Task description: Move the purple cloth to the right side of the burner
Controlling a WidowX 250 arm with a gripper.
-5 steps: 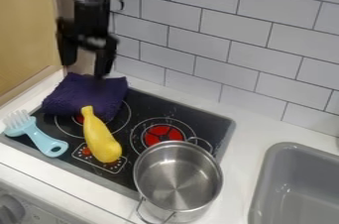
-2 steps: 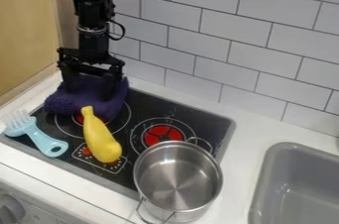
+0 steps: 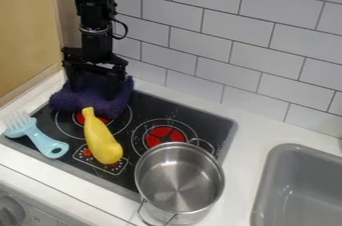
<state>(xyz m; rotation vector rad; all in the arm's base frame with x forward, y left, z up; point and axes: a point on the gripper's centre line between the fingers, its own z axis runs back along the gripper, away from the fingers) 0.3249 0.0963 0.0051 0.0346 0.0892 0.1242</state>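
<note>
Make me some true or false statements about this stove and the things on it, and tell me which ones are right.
1. The gripper is over the sink. False: it is down at the purple cloth.
2. The yellow squash-shaped item lies between the light blue brush and the metal pot. True.
3. The pot is covered by a lid. False: it is uncovered, and its inside shows.
4. The brush's bristled end points away from the pot. True.
5. The cloth is at the stove's front right corner. False: it is at the back left.
</note>
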